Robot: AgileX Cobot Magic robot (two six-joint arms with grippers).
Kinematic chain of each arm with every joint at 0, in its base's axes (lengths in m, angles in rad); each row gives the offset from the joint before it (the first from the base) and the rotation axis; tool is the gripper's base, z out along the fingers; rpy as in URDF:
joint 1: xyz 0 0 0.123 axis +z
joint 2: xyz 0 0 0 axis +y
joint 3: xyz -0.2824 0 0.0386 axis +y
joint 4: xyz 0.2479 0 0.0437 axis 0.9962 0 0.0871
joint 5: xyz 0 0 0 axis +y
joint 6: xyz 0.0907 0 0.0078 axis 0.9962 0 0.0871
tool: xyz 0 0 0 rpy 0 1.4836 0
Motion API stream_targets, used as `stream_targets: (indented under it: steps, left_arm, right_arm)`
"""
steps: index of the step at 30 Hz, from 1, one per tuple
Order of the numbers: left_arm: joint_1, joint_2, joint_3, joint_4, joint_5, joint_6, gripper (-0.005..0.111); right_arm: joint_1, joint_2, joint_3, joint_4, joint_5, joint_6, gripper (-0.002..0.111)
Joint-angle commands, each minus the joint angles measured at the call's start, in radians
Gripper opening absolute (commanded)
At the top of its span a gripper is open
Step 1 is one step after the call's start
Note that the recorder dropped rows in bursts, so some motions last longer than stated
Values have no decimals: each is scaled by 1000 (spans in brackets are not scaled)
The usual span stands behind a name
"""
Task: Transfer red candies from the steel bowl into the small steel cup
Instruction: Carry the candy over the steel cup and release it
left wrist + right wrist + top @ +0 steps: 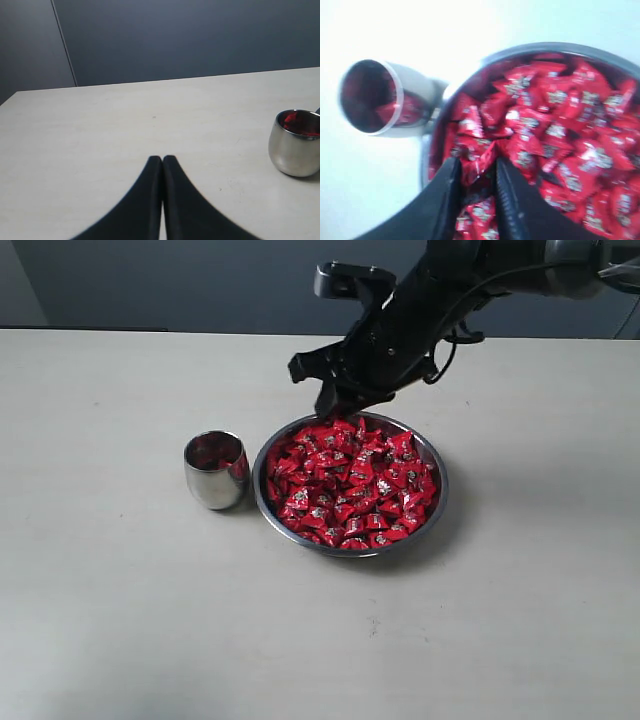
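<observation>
right jaws above red candies

The right arm comes in from the upper right of the exterior view and slopes down to the left, its wrist bent so the right gripper points steeply downward. Its jaws stand a narrow gap apart; the wrist view is blurred, so a grip cannot be confirmed. The left gripper has its jaws pressed together, tips touching.
</observation>
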Motion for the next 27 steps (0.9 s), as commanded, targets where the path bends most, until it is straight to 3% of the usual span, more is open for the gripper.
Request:
stream_targets:
  steps: [1, 5, 10, 27]
  left_arm:
    - [2, -5, -8, 2, -2, -2, 0]
    - [2, -5, -8, 2, -2, -2, 0]
    - [2, -5, -8, 2, -2, -2, 0]
    - [2, -5, -8, 2, -2, -2, 0]
  right_arm:
    - [81, 27, -58, 124, 11, -96, 0]
    - [166, 137, -200, 85, 29, -112, 0]
    - [190, 233, -311, -10, 68, -87, 0]
    - [190, 282, -334, -9, 18, -83, 1]
